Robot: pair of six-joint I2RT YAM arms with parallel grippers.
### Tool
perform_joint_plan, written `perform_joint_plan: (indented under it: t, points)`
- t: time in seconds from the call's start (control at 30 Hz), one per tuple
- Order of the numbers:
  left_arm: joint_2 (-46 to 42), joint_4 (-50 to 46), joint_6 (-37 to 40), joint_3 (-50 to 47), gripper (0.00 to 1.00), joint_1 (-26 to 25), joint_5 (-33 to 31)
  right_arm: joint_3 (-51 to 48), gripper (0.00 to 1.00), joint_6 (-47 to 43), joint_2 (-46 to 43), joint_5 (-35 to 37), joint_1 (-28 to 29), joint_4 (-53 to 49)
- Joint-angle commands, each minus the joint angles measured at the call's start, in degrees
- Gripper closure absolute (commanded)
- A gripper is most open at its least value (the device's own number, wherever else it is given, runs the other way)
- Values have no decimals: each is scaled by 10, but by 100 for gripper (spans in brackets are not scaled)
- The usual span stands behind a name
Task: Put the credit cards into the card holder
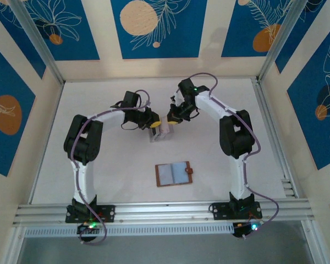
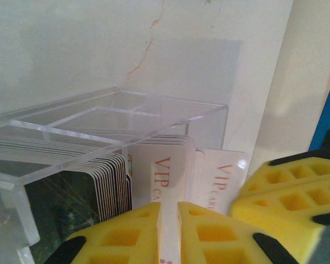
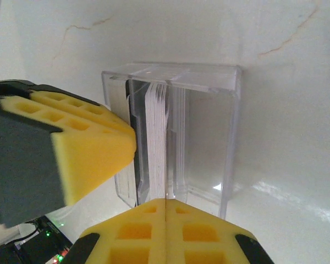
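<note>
While left jaws sit part shut at stand (image 2: 126,113) | wallet (image 1: 174,174) well apart

**Top view.** Two white-and-black jointed robot arms: left arm (image 1: 78,173), right arm (image 1: 241,176). One clear slotted plastic stand (image 1: 158,133) at centre. One brown leather wallet (image 1: 174,174) at lower centre.

**Wrist views.** Two grippers, left gripper (image 2: 169,231) and right gripper (image 3: 165,231), each with two yellow foam fingers (image 2: 209,231). Two white cards lettered "VIP" (image 2: 168,170) at lower centre. A packed row of thin cards (image 2: 107,184) at lower left is too dense to count.
</note>
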Motion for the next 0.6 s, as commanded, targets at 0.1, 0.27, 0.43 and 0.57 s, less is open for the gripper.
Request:
perform_joint_plan:
  t: [0.1, 0.27, 0.43, 0.57]
  points:
    - [19, -20, 17, 8, 85, -7, -10, -8, 100, -1, -31, 5, -9, -18]
    - [18, -20, 16, 9, 85, -7, -9, -7, 100, 0, -25, -3, -11, -17]
    - [19, -23, 18, 9, 85, -7, -10, -16, 100, 4, -37, 8, -15, -10]
    - [20, -21, 17, 8, 85, -7, -9, -16, 100, 1, -58, 35, -15, -22]
